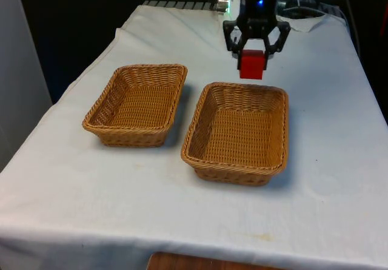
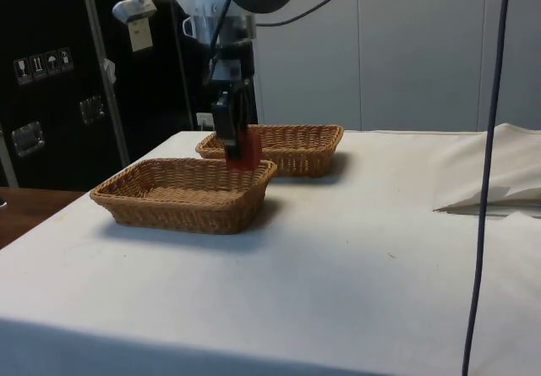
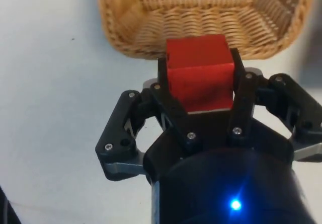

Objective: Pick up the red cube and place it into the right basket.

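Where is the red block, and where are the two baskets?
red cube (image 1: 251, 64), front view, on its front face, held in the gripper.
right basket (image 1: 209, 94), front view, on its far rim.
left basket (image 1: 104, 98), front view, on its side rim.

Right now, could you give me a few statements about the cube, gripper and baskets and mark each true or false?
1. The gripper holds the red cube. True.
2. The cube lies inside a basket. False: it hangs in the air, just beyond the far rim of the basket on the front view's right.
3. Both baskets are empty. True, including the basket on the front view's left.
4. The cube is blue. False: it is red.
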